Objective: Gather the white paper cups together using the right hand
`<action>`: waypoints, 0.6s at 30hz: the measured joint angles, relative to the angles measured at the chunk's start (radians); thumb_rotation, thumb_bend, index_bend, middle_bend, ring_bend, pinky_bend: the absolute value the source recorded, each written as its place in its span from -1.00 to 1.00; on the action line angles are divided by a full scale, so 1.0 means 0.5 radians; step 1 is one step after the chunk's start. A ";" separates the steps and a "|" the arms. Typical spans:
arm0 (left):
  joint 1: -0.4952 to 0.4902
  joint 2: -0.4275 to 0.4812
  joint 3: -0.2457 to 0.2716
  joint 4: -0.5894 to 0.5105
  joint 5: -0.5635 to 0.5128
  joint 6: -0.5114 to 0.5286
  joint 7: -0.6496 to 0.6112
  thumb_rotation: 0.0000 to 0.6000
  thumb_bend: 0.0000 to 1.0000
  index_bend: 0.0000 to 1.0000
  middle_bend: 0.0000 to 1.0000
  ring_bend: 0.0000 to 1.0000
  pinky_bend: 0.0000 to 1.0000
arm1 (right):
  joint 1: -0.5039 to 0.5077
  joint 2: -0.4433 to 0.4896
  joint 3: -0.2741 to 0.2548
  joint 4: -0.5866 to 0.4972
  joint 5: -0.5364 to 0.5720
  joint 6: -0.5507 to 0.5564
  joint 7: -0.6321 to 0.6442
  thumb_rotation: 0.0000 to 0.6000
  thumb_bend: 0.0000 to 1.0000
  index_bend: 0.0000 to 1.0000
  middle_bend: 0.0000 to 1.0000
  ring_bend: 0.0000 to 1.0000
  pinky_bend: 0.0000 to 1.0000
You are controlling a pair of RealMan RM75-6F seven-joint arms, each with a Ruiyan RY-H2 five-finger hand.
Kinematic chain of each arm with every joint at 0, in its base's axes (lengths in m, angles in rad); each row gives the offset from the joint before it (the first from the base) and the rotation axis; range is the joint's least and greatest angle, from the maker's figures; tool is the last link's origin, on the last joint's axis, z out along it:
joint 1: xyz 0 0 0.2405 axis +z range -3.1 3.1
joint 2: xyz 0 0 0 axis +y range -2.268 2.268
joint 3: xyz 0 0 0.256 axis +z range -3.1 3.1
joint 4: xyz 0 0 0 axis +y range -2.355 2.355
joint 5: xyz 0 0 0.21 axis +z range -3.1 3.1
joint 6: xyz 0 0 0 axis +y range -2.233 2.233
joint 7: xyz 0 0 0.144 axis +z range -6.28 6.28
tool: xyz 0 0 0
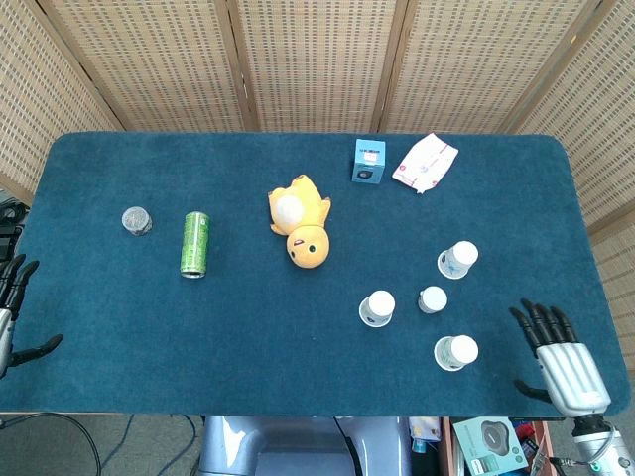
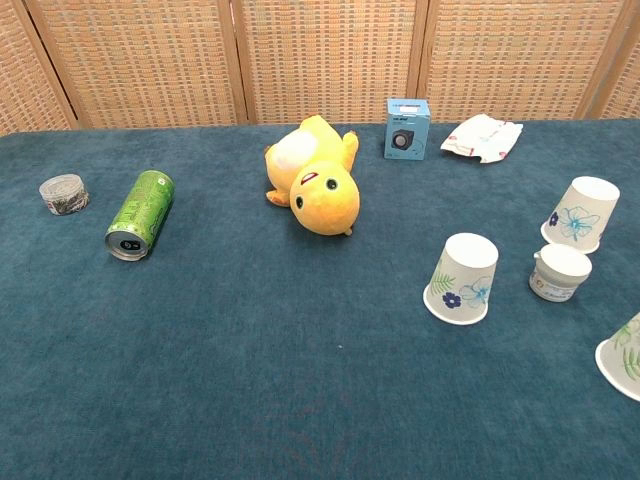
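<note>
Three white paper cups with blue flower prints stand upside down on the blue table: one [image 1: 377, 308] [image 2: 461, 278] nearest the middle, one [image 1: 457, 260] [image 2: 579, 214] further back on the right, one [image 1: 455, 352] [image 2: 623, 357] at the front right, cut off in the chest view. My right hand [image 1: 558, 355] hovers open over the table's front right corner, right of the front cup and apart from it. My left hand [image 1: 10, 315] is at the table's left edge, open and holding nothing. Neither hand shows in the chest view.
A small white tub [image 1: 433, 299] [image 2: 559, 273] sits among the cups. A yellow plush duck [image 1: 301, 222], a lying green can [image 1: 194, 244], a small round tin [image 1: 136, 220], a blue box [image 1: 368, 161] and a white packet [image 1: 426, 163] lie further off.
</note>
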 measured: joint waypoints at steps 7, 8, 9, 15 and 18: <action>-0.011 -0.006 -0.006 -0.009 -0.039 -0.034 0.033 1.00 -0.86 -1.00 -1.00 -1.00 -1.00 | 0.175 -0.039 -0.116 0.287 -0.389 -0.080 0.366 1.00 -1.00 -0.78 -0.77 -0.94 -0.64; -0.009 -0.007 -0.005 -0.012 -0.035 -0.028 0.037 1.00 -0.86 -1.00 -1.00 -1.00 -1.00 | 0.190 -0.052 -0.119 0.308 -0.401 -0.080 0.369 1.00 -1.00 -0.76 -0.75 -0.91 -0.61; -0.007 -0.007 -0.004 -0.015 -0.031 -0.024 0.040 1.00 -0.86 -1.00 -1.00 -1.00 -1.00 | 0.204 -0.065 -0.120 0.323 -0.407 -0.081 0.375 1.00 -1.00 -0.74 -0.74 -0.90 -0.60; -0.012 -0.014 0.004 -0.018 -0.022 -0.037 0.065 1.00 -0.86 -1.00 -1.00 -1.00 -1.00 | 0.296 -0.140 -0.099 0.403 -0.371 -0.152 0.442 1.00 -1.00 -0.66 -0.60 -0.73 -0.46; -0.019 -0.019 0.004 -0.014 -0.033 -0.053 0.074 1.00 -0.86 -1.00 -1.00 -1.00 -1.00 | 0.333 -0.162 -0.079 0.425 -0.317 -0.211 0.454 1.00 -1.00 -0.64 -0.50 -0.65 -0.38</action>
